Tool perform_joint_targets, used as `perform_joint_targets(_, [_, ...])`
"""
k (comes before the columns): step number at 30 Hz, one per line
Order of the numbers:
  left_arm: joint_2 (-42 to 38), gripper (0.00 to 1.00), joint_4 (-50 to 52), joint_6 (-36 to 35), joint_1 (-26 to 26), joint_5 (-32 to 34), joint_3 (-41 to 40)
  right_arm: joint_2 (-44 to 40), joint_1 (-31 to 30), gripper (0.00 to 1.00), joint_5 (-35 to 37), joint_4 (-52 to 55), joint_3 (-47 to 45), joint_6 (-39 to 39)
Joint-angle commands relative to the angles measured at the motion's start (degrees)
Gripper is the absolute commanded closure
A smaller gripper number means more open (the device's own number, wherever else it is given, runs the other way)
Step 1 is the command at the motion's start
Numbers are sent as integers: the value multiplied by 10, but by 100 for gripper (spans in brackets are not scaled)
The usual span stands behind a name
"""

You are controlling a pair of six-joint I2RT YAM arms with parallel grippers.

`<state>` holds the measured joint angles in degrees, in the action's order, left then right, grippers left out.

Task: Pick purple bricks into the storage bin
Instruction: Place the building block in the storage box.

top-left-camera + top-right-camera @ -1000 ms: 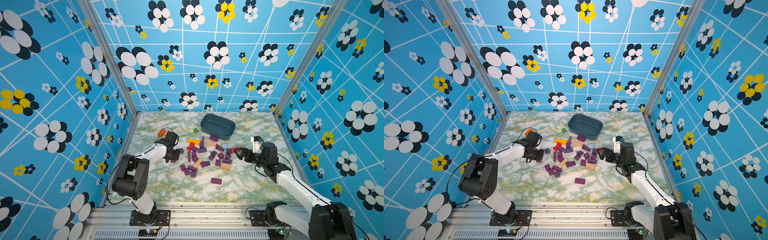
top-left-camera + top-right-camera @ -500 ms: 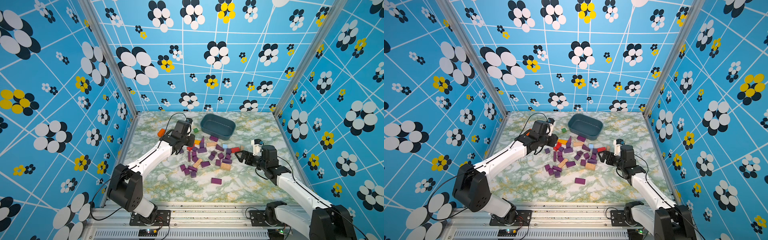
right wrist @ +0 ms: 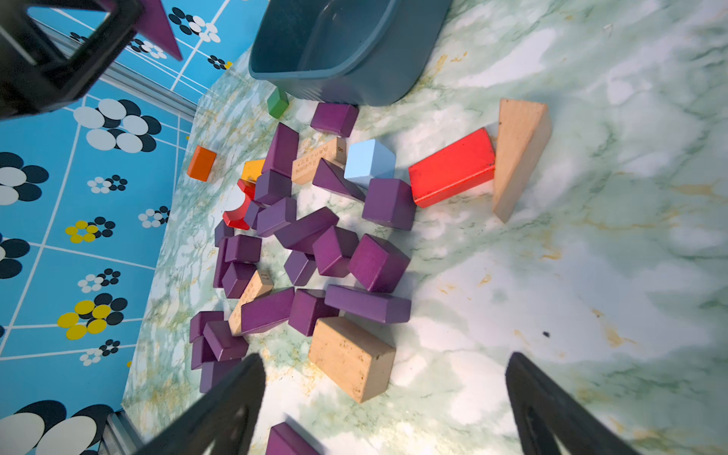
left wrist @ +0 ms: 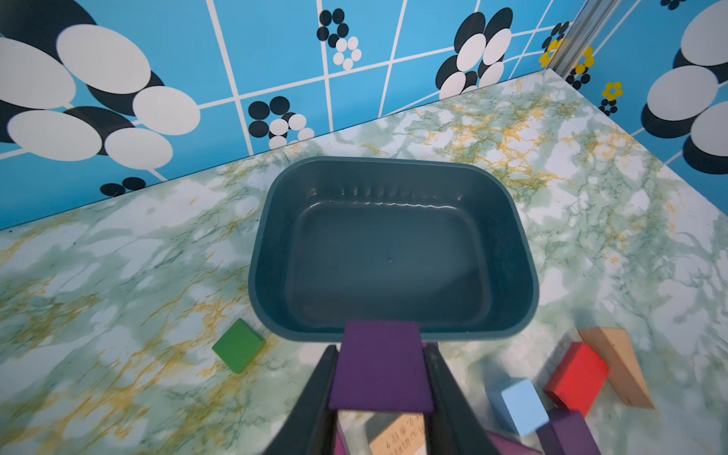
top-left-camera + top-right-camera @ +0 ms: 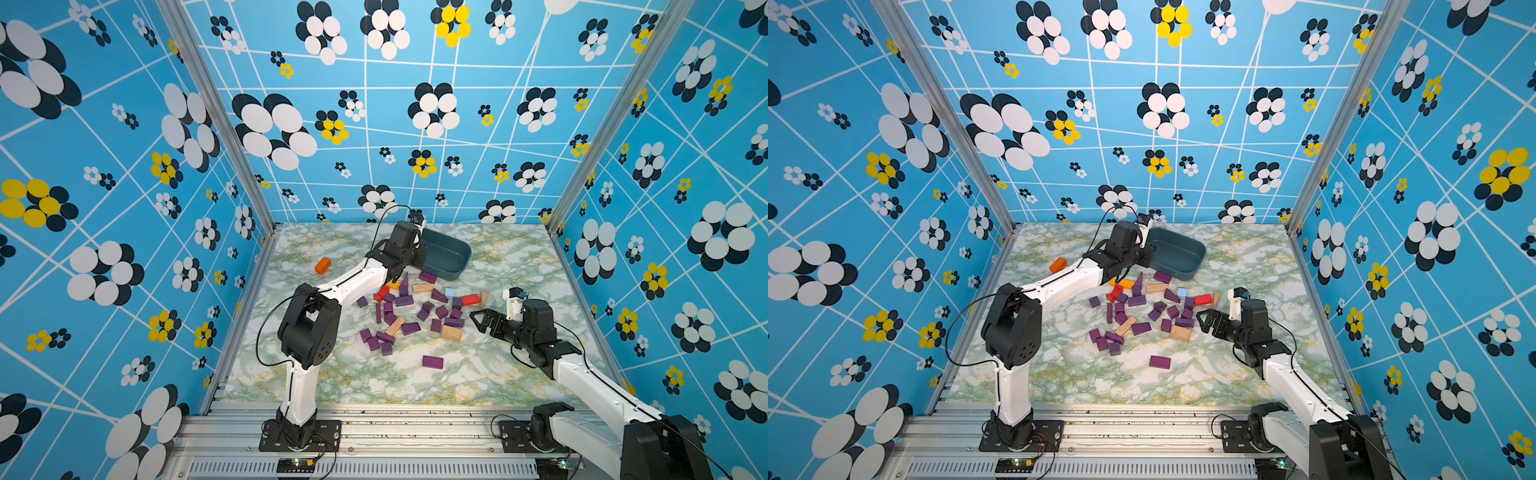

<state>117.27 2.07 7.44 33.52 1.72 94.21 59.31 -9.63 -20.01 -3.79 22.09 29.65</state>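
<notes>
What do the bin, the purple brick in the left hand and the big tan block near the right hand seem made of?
The storage bin is likely moulded plastic, smooth and slightly glossy: highlights ripple along its inner wall. The held purple brick is probably painted or stained wood, matte, with no glare. The big tan block looks like bare unfinished wood, with faint grain and speckles.

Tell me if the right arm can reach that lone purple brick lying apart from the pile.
Probably yes: the right gripper is open and hovers nearby, the lone purple brick lies flat on bare tabletop, and nothing stands between them.
</notes>
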Motion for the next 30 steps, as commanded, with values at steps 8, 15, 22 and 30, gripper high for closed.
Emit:
perform_joint_targets(8, [159,76,-84,-61,-3,60,193,-22,-3,2,3,-28,-33,27])
perform_joint_targets(15, [197,20,-96,-83,-8,71,242,-4,-3,1,14,-26,-32,13])
perform_joint_targets(22, [98,7,-140,-104,3,86,116,30,-3,2,6,-19,-6,9])
perform_joint_targets(30, [-116,4,-142,-130,36,122,-129,47,-5,6,27,50,37,-21])
